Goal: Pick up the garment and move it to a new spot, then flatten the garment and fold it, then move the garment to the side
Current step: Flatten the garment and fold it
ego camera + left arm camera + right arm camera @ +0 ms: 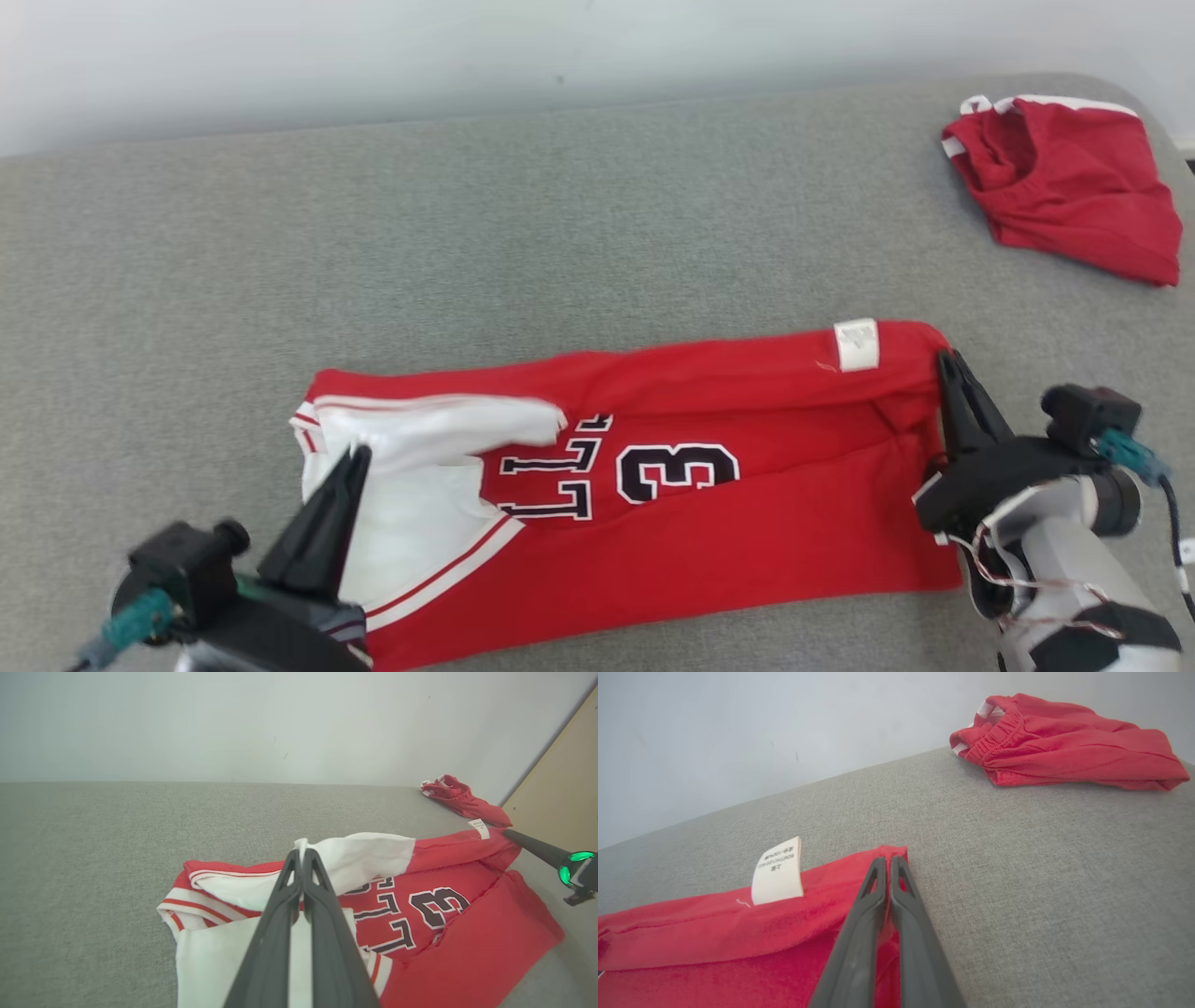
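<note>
Head view: jersey point(747, 551) on cushion point(467, 233)

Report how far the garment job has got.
Done: the jersey lies spread on the grey surface, its far long edge already turned over. In hand: the left gripper pinches the white end and the right gripper the red corner by the label, apparently mid-fold. Left: finishing the fold and moving it aside, perhaps near the red shorts.

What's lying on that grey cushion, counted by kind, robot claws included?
Red-and-white numbered jersey: 1
Bunched red shorts with elastic waistband: 1
Dark two-fingered grippers: 2, left gripper and right gripper, both pinching the jersey
Total: 4
</note>
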Controlling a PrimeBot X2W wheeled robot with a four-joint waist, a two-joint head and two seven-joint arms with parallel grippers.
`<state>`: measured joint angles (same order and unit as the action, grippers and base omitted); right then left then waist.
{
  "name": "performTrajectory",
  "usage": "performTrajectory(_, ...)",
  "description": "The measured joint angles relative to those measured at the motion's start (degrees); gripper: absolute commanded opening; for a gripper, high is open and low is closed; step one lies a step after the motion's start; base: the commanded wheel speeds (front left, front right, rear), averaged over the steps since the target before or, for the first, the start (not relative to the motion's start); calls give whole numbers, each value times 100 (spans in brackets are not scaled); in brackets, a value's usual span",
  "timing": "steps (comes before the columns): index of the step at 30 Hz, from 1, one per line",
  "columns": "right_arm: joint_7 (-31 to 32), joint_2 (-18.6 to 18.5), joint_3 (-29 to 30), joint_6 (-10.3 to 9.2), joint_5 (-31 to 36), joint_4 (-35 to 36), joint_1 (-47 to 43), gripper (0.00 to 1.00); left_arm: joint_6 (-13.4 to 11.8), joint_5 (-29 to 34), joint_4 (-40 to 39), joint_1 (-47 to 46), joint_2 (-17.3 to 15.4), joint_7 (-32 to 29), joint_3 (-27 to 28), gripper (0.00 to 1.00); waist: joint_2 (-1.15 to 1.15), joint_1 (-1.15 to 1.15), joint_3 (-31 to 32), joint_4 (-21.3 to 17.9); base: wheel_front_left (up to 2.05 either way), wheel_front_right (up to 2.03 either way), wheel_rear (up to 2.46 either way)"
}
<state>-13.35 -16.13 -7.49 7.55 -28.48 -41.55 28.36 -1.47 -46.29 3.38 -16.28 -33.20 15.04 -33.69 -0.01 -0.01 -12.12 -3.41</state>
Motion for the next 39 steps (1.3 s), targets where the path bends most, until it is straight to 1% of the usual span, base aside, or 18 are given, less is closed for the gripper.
performTrajectory(7,183,-73,267,0,-168,615,-707,0,97,286,271,513,339,0,111,0,1,0,132,193,0,0,0)
performTrajectory(11,349,-54,457,0,-159,964,-978,0,154,393,483,694,558,0,259,0,1,1,192,226,0,0,0)
performTrajectory(13,503,-27,534,0,-119,1070,-1092,0,211,515,664,749,603,0,252,0,1,1,210,232,0,0,0)
performTrajectory(14,558,-1,567,0,-99,1113,-1151,6,227,527,754,758,658,0,286,0,1,1,217,238,0,0,0)
performTrajectory(15,608,22,600,0,-74,1158,-1200,43,250,557,834,759,712,0,304,27,0,1,225,245,0,0,0)
performTrajectory(16,642,43,633,0,-57,1212,-1229,62,261,616,914,758,757,0,319,43,1,1,232,252,0,0,0)
performTrajectory(17,683,56,681,0,-34,1260,-1252,84,283,705,985,759,790,0,348,82,1,1,242,259,0,0,0)
performTrajectory(18,699,64,722,0,9,1305,-1274,100,289,800,1037,759,822,0,399,100,1,1,251,266,0,0,0)
performTrajectory(22,779,110,877,0,85,1497,-1413,100,298,1074,1050,771,1048,0,759,100,1,2,302,307,0,0,0)
performTrajectory(25,823,110,983,0,132,1660,-1489,100,196,1354,828,857,1207,0,1191,100,1,1,377,336,0,0,0)
performTrajectory(27,890,108,1049,0,143,1724,-1546,100,175,1567,689,955,1307,0,1569,100,1,1,432,361,0,0,0)
performTrajectory(30,1046,107,1109,0,249,1775,-1599,100,37,1973,343,1101,1500,0,2081,100,1,1,517,405,0,0,0)
performTrajectory(35,1262,104,1251,0,401,1601,-1550,100,-140,2684,-15,1413,1700,0,2716,100,1,1,636,493,0,0,0)
performTrajectory(39,1292,104,1415,0,511,1227,-1436,100,-155,3018,-203,1623,1938,0,3107,100,1,1,703,569,0,0,0)
